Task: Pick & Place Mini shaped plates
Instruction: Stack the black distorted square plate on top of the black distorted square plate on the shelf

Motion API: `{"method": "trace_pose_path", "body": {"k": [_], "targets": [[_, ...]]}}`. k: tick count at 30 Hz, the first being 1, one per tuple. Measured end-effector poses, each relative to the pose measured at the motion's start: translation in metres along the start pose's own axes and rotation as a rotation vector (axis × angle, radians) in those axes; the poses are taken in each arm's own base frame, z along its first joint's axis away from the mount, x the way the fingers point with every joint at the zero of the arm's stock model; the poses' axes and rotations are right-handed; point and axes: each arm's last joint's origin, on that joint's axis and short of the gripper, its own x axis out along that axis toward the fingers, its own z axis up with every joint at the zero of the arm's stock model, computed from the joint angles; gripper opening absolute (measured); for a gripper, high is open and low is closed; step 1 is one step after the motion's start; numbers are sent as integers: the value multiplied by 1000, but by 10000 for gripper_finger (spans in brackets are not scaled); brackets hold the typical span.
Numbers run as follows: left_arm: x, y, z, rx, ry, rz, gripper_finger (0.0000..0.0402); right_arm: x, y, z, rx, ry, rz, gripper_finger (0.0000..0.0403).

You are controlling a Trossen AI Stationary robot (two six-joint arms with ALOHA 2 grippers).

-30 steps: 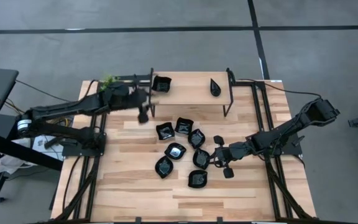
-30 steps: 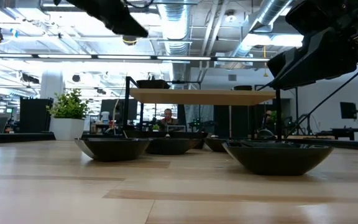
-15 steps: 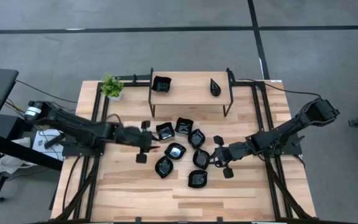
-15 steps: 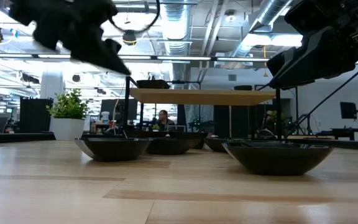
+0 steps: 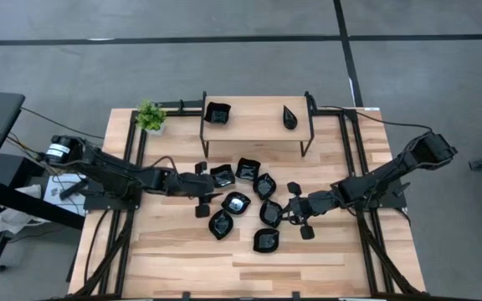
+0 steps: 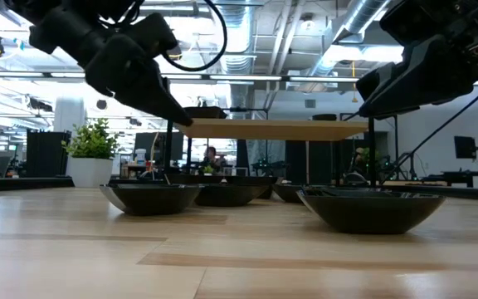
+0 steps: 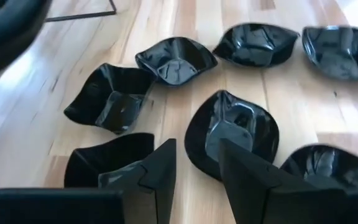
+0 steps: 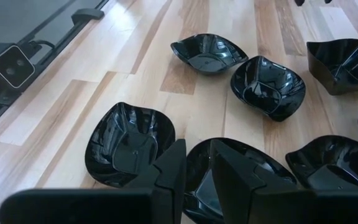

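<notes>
**Inspector:** Wooden slat table (image 5: pixel 174 251) on a grey floor, with a raised shelf (image 5: pixel 253 124) along its far side. Two mini shaped plates already sit on that shelf, a square one (image 5: pixel 217 112) and a teardrop (image 5: pixel 289 117). The rest, seven glossy black dishes (image 5: pixel 245 205), cluster at table centre. A potted plant (image 5: pixel 150 115) stands at the far left corner.

**Assistant:** The arms?

**Inspector:** The left gripper (image 7: pixel 197 165) is low at the cluster's left edge, fingers parted and empty, with a leaf-shaped plate (image 7: pixel 232 130) just ahead of the tips. The right gripper (image 8: pixel 196 163) waits at the cluster's right edge, fingers narrowly apart, nothing between them.

**Assistant:** Advice for the pick?

**Inspector:** In my judgement, straddle one raised rim of that leaf plate, one finger inside, one outside. Neighbouring plates lie close, so descend straight and avoid nudging them. Glossy walls may slip; close squarely before lifting.

**Assistant:** Markings?

**Inspector:** None legible on plates, shelf or arms.
</notes>
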Motion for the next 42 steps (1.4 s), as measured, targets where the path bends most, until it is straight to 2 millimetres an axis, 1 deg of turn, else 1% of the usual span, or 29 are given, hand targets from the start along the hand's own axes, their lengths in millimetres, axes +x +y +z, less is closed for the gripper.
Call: {"method": "trace_pose_path", "body": {"k": [4, 8, 12, 18, 26, 42], "targets": [[3, 6, -1, -69, 4, 11, 123, 0, 0, 0, -1, 3, 0, 70], [14, 5, -7, -94, 36, 17, 123, 0, 0, 0, -1, 5, -1, 70], [27, 1, -17, -72, 75, 19, 123, 0, 0, -1, -1, 9, -1, 70], [36, -2, -27, -41, 127, 32, 123, 0, 0, -1, -2, 11, 3, 70], [39, -1, -30, -31, 144, 90, 123, 0, 0, -1, -2, 12, 3, 70], [39, 1, -35, -14, 192, 94, 119, 0, 0, -1, -2, 12, 3, 70]]}}
